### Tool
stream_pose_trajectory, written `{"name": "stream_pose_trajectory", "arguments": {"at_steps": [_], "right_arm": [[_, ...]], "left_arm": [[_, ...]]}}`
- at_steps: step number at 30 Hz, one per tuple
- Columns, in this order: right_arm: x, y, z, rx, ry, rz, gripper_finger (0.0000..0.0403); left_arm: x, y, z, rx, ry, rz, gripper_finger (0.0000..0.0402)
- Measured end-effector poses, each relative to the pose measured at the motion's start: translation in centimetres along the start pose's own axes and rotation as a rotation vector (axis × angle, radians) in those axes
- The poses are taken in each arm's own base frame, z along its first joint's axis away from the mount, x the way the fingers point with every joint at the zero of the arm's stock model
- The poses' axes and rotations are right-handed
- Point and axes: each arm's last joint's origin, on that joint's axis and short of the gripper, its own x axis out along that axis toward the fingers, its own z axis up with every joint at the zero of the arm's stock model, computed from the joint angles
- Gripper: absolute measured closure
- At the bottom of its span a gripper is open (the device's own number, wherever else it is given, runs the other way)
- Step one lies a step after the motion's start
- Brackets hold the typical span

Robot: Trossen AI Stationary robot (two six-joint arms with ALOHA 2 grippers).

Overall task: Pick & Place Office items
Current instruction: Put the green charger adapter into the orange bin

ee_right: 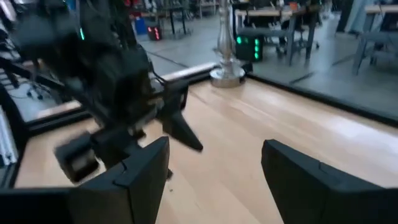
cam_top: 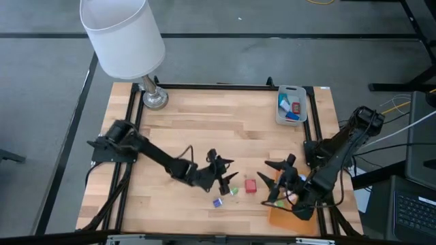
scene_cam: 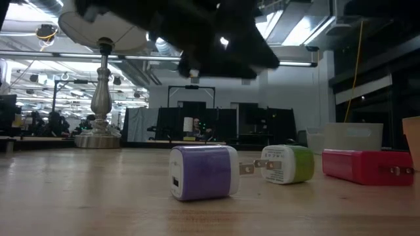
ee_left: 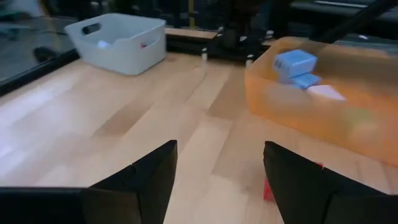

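A: What's seen nearest in the low view?
B: A purple piece (scene_cam: 203, 172) is seen at lower centre on the worktop (scene_cam: 85, 190), w/ a green piece (scene_cam: 288, 163) just beside it to the right and a red piece (scene_cam: 360, 164) further right.

A: And from above?
B: The left gripper (cam_top: 225, 172) is seen at lower centre, fingers held apart, nothing clamped. The right gripper (cam_top: 281, 175) is placed lower right by the orange bin (cam_top: 294, 218), fingers also apart, nothing gripped. Red, green and purple pieces are laid betw. the two.

A: Further back?
B: A grey tray (cam_top: 291, 104) w/ blue and red pieces inside is seen upper right; a lamp (cam_top: 126, 41) upper left.
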Motion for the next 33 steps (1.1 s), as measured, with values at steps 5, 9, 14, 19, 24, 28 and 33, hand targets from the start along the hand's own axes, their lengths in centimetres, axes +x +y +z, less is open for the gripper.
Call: {"name": "stream_pose_trajectory", "arguments": {"at_steps": [5,9,14,19,24,28,33], "right_arm": [[-1.7,0.5,-0.5,-0.021,-0.023,0.05,0.0152],[-2.8,0.7,-0.8,-0.041,-0.018,0.092,0.0152],[-3.2,0.7,-0.9,-0.098,-0.001,0.117,0.0152],[-3.2,0.7,-1.0,-0.127,0.023,0.132,0.0152],[-3.4,0.7,-1.1,-0.136,0.047,0.152,0.0152],[-3.4,0.7,-1.2,-0.136,0.07,0.167,0.0152],[-3.4,0.7,-1.2,-0.13,0.071,0.167,0.0152]], "left_arm": [[0.1,-1.8,-3.4,-0.08,-0.027,0.075,0.0177],[1.0,-3.4,-4.4,-0.176,-0.006,0.057,0.018],[2.6,-5.8,-3.5,-0.148,0.076,0.061,0.018],[2.9,-7.6,-1.0,-0.115,0.154,0.084,0.018],[1.4,-8.8,-0.3,-0.111,0.218,0.117,0.018],[0.4,-9.0,-1.4,-0.128,0.26,0.145,0.018],[0.6,-9.0,-2.3,-0.142,0.289,0.145,0.018]]}}
